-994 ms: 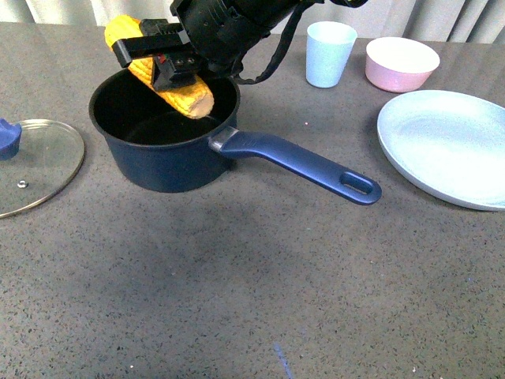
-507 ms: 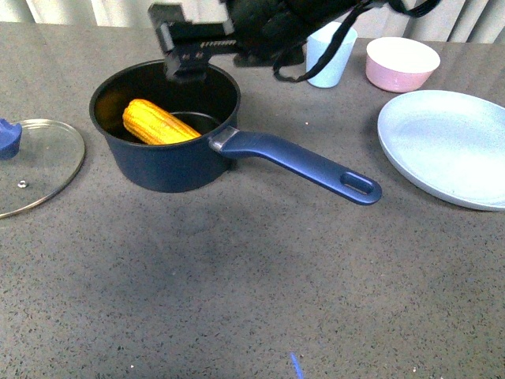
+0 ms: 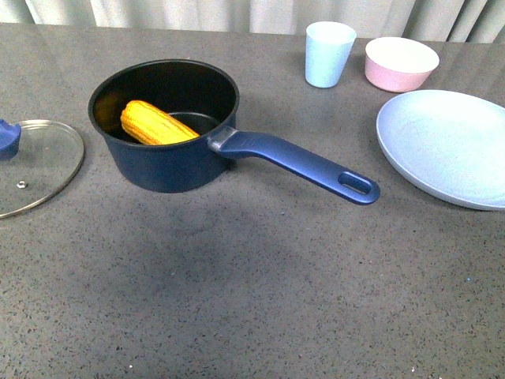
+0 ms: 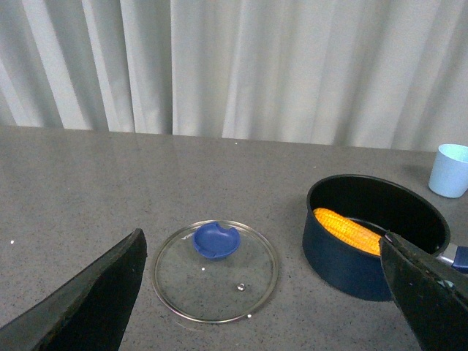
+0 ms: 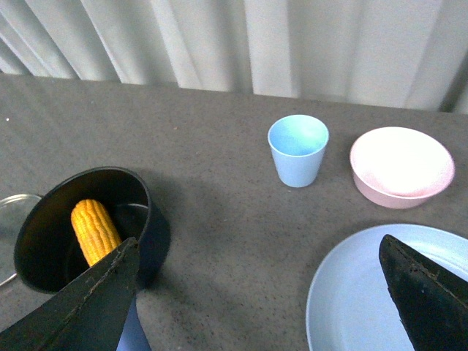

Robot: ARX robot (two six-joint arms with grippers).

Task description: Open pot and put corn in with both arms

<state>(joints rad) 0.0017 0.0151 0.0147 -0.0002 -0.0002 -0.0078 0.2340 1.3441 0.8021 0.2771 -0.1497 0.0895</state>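
Note:
The dark blue pot (image 3: pixel 170 162) stands open on the grey table, its long handle (image 3: pixel 304 166) pointing right. The corn (image 3: pixel 155 124) lies inside it, leaning on the left wall; it also shows in the left wrist view (image 4: pixel 347 229) and the right wrist view (image 5: pixel 94 230). The glass lid (image 3: pixel 35 164) with its blue knob (image 3: pixel 8 138) lies flat on the table left of the pot. No arm shows in the front view. My left gripper (image 4: pixel 270 307) is open, high above the lid (image 4: pixel 216 269). My right gripper (image 5: pixel 267 307) is open, high above the table between the pot (image 5: pixel 88 234) and the plate.
A pale blue cup (image 3: pixel 329 53) and a pink bowl (image 3: pixel 401 63) stand at the back right. A large pale blue plate (image 3: pixel 446 146) lies at the right edge. Pale curtains hang behind the table.
The right gripper let go of the corn, which dropped into the pot. The arm then rose and left the front view.

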